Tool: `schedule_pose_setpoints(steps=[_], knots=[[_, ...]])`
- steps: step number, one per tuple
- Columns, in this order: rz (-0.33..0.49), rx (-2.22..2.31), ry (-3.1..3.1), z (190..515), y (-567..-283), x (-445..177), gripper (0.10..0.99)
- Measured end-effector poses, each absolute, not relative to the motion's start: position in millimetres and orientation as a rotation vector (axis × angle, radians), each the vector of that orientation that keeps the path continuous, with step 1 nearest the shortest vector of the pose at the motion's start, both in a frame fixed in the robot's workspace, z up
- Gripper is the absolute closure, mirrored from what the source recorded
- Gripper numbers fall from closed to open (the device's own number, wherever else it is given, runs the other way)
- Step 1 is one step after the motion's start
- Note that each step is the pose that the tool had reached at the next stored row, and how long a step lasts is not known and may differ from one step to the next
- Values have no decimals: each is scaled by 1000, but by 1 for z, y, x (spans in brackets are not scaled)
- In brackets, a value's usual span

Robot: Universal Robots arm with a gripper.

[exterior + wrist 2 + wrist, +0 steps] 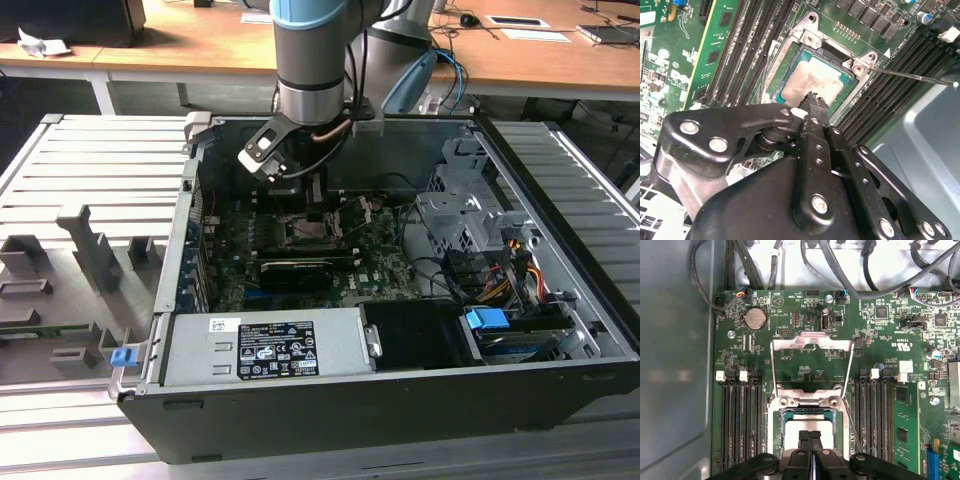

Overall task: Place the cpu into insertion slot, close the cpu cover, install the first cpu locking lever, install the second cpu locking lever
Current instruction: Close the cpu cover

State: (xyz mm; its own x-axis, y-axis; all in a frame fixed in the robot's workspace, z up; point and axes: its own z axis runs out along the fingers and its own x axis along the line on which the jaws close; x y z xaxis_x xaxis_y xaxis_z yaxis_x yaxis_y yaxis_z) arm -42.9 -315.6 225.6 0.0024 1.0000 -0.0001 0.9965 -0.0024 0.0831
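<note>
Inside the open case (330,440): the arm (310,60) stood over the green motherboard (880,340), with the gripper (815,102) right above the socket.
The fingers (804,442): pressed together, with nothing between them that I could see. Their ribbed black tip hung over one edge of the cpu (825,75); I couldn't tell whether it touched.
The cpu: flat within the insertion slot (790,42) and apparently seated. It was a square, dull silvery-grey chip with a pale smeared patch on its face.
The cpu cover (812,344): open, tipped back from the socket. It was a thin bright metal frame, and the board showed through its big cut-out.
The locking lever (915,76): a thin stiff wire rod, unlatched, angled out across the long black memory slots (742,425).
Risk to the chip: if the tip bore down off-centre, I'd judge the chip could tilt in its seat and strain the contacts beneath.
Risk at the cover: the frame looked smooth and springy, so a narrow tip pushing one corner might skid off onto the board.
Risk at the lever: so fine a wire could catch in the jointed finger linkage and bend.
Risk from cables (840,270): these were soft grey loops near the socket's far side, liable to snag.
</note>
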Motion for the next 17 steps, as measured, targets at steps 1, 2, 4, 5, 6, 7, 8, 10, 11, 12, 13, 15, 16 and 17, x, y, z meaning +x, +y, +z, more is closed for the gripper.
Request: schedule_pose_setpoints(steps=[1, 2, 4, 5, 6, 7, 8, 10, 11, 12, 13, 15, 16, 17], knots=[[90, 2182, 2176, 228, -316, -43, 980], [90, 2182, 2176, 229, -316, -43, 980], [90, 2182, 2176, 231, -316, -43, 980], [91, 2182, 2176, 231, -316, -43, 980], [91, 2181, 2176, 231, -316, -43, 980], [91, 2181, 2176, 231, -316, -43, 980], [90, 2181, 2176, 231, -316, -43, 980], [90, 2182, 2176, 231, -316, -41, 980], [90, 2181, 2176, 231, -316, -39, 980], [90, 2181, 2176, 231, -316, -38, 980], [90, 2182, 2176, 232, -316, -38, 980], [90, 2182, 2176, 236, -315, -38, 980], [90, 2182, 2176, 242, -314, -38, 980], [90, 2181, 2176, 246, -314, -38, 980]])
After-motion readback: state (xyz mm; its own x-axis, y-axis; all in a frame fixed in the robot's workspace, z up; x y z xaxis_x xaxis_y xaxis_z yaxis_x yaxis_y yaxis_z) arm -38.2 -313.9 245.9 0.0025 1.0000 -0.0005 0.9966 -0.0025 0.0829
